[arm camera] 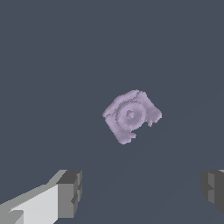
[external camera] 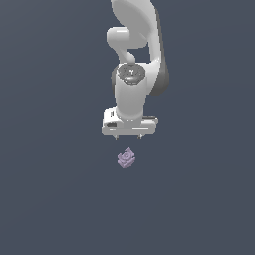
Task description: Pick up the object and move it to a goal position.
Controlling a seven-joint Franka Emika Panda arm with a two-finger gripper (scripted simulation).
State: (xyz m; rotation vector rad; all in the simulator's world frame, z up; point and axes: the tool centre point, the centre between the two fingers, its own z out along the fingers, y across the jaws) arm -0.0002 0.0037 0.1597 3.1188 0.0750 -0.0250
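Note:
The object (external camera: 127, 158) is a small pale lavender lump with a ringed, swirled top, lying alone on the dark grey floor. In the wrist view the object (arm camera: 131, 115) appears from above, slightly turned. My white gripper (external camera: 128, 137) hangs just behind and above it in the exterior view, apart from it. Its two fingers (arm camera: 70, 192) stand wide apart, so the gripper (arm camera: 142, 190) is open and empty. The object lies beyond the fingertips, not between them.
The white arm (external camera: 134, 45) rises behind the gripper to the frame's upper edge. Only the flat dark grey floor (external camera: 50, 199) surrounds the object.

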